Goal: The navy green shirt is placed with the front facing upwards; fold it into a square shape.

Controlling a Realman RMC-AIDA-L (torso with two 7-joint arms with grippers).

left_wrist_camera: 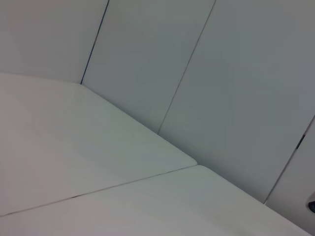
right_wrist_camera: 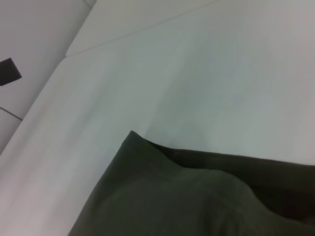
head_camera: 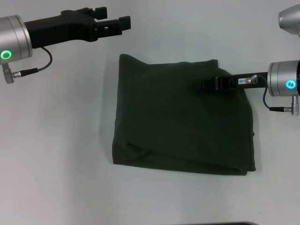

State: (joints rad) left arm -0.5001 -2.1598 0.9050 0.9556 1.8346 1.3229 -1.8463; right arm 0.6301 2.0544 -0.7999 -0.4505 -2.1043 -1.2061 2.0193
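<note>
The navy green shirt [head_camera: 183, 117] lies on the white surface [head_camera: 61, 140], already folded to a roughly square bundle with only plain dark cloth showing; no print or label is visible. The right end effector [head_camera: 216, 83] reaches in from the right and sits over the shirt's far right part, its dark fingers low against or just above the cloth; they are closed, but whether they are pinching fabric cannot be told. In the right wrist view the shirt's far corner [right_wrist_camera: 135, 140] lies just ahead of that end effector, with a soft raised ridge where layers overlap. The left end effector [head_camera: 111, 23] hangs well away from the shirt, beyond its far left corner, its jaws open and holding nothing; its wrist view shows only bare surface [left_wrist_camera: 74, 162] and pale wall panels [left_wrist_camera: 221, 73]. The cloth looks light, limp and not slippery, so it will likely sag and shift layer by layer if lifted at one point; a grip on a stacked edge or corner, taking all layers together, seems safest. The near left corner shows loose creases that could spring open. Nothing else lies near either end effector to block a move.
</note>
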